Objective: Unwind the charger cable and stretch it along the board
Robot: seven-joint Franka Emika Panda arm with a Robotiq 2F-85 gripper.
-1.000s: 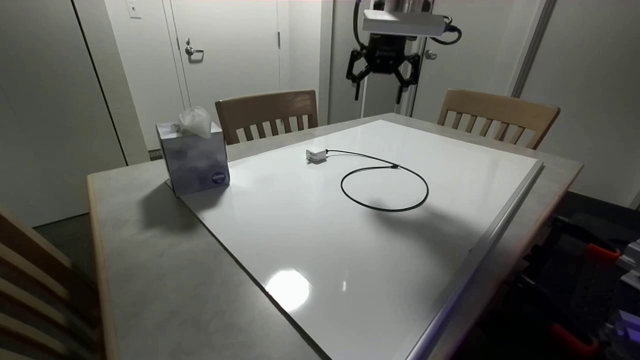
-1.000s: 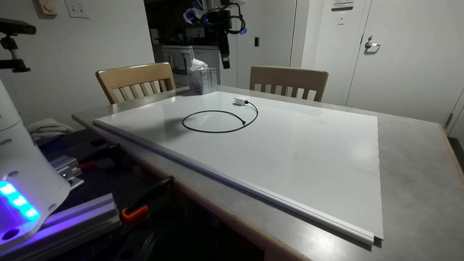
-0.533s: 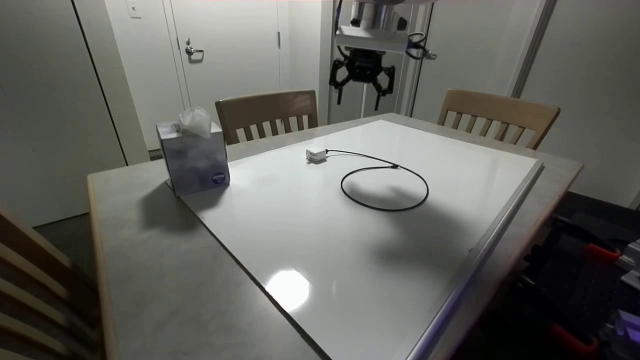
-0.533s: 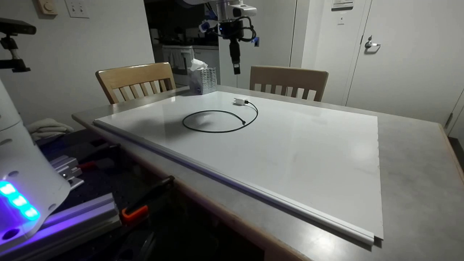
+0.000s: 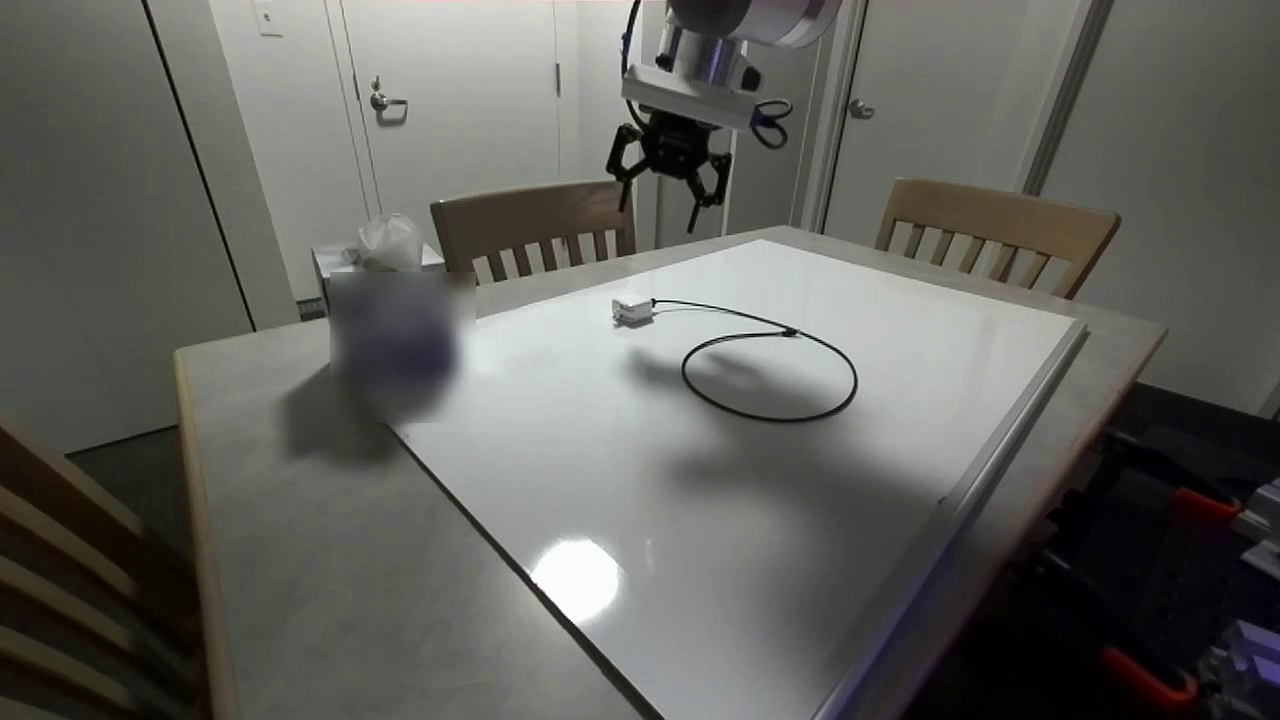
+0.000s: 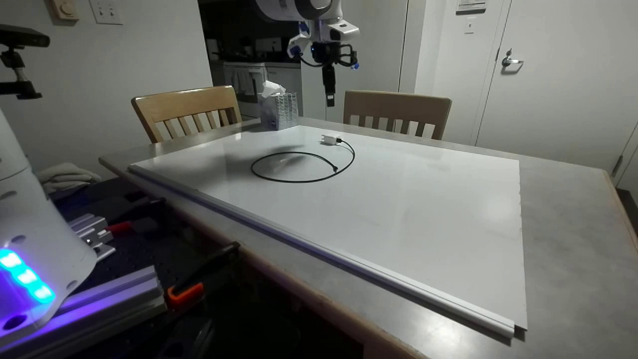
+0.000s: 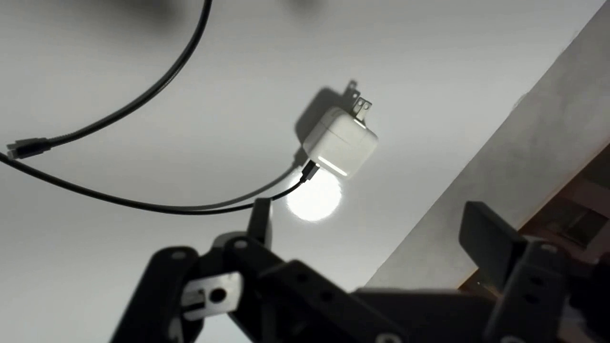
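Observation:
The black charger cable (image 5: 770, 420) lies in one open loop on the glossy white board (image 5: 560, 460). The cable (image 6: 299, 181) and board (image 6: 423, 209) show in both exterior views. A whitish plug block (image 5: 633, 311) sits at one cable end near the board's edge. In the wrist view the plug block (image 7: 340, 143) lies ahead of the fingers, prongs pointing away, and the cable's free tip (image 7: 29, 147) is at the left. My gripper (image 5: 657, 219) is open and empty, high above the board. In the wrist view the left finger of my gripper (image 7: 369, 207) overlaps the cable without holding it.
A tissue box (image 6: 279, 112) stands at the board's corner; it is partly blurred in an exterior view (image 5: 395, 335). A raised rail (image 6: 319, 245) runs along one board edge. Wooden chairs (image 5: 535, 220) stand around the grey table (image 5: 380, 580).
The arm has moved across and slightly down, bringing the gripper nearer above the plug block, and the gripper has tilted a little. The cable and plug have not moved.

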